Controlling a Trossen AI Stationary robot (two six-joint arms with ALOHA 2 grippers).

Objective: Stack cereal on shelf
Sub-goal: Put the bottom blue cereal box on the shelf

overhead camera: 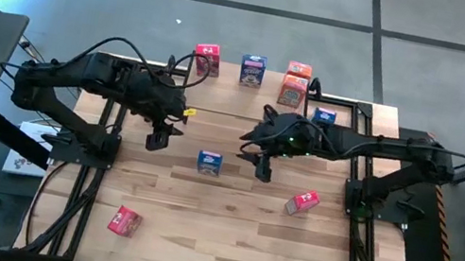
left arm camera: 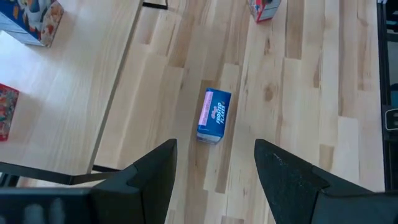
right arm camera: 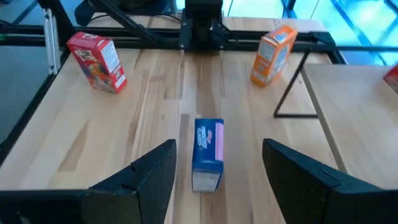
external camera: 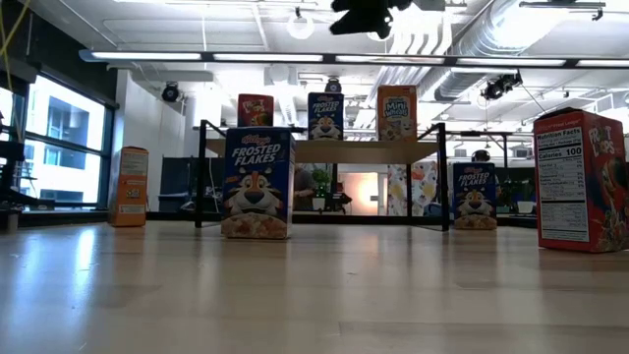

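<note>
A blue cereal box (overhead camera: 209, 162) (external camera: 257, 184) stands upright on its base mid-table. My left gripper (overhead camera: 157, 141) hangs open above the table to its left, and my right gripper (overhead camera: 263, 167) hangs open to its right. Both wrist views look down on this box (left arm camera: 214, 115) (right arm camera: 208, 152) beyond open fingers. The shelf (overhead camera: 229, 96) (external camera: 344, 149) stands at the far edge with a pink-red box (overhead camera: 208, 59), a blue box (overhead camera: 253, 70) and an orange box (overhead camera: 295, 82) upright on its plank.
A pink-red box (overhead camera: 301, 202) stands on the table right of centre, and another (overhead camera: 124, 221) near the front left. A blue box (overhead camera: 324, 116) stands by the shelf's right end. An orange box (external camera: 129, 187) (right arm camera: 273, 55) stands by the shelf's left legs.
</note>
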